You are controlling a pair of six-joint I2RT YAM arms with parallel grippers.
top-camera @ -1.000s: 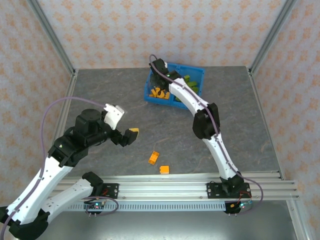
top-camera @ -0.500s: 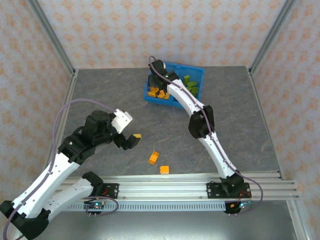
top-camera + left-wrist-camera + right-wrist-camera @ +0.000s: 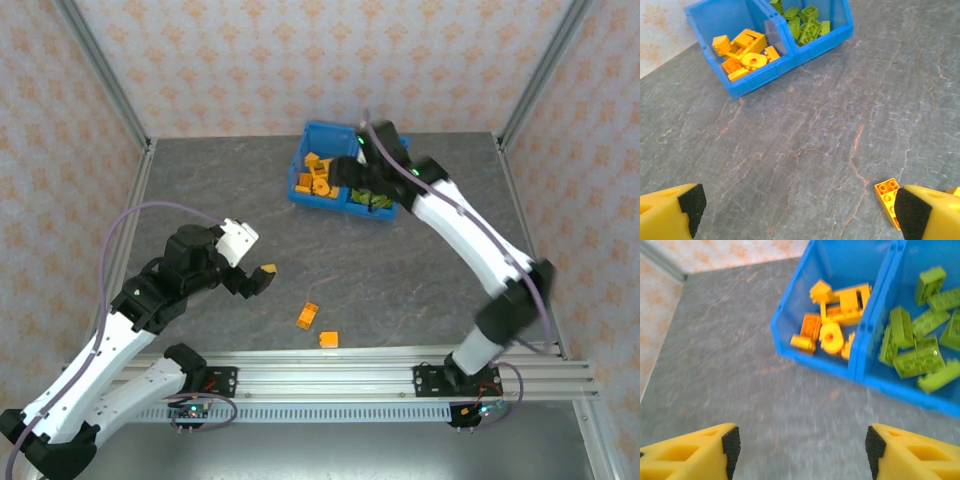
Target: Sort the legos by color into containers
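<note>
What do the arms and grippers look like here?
The left arm and right arm have white shells with black joints; a purple cable runs along each. The left gripper and right gripper have yellow wedge-shaped fingers with black pads.

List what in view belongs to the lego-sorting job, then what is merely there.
Job:
- blue bin
- orange legos in one compartment
- green legos in the other
- loose orange lego
- second loose orange lego
- left gripper, open, empty
- right gripper, open, empty

Merely there:
- grey table
- aluminium rail
- purple cable
- patterned walls
</note>
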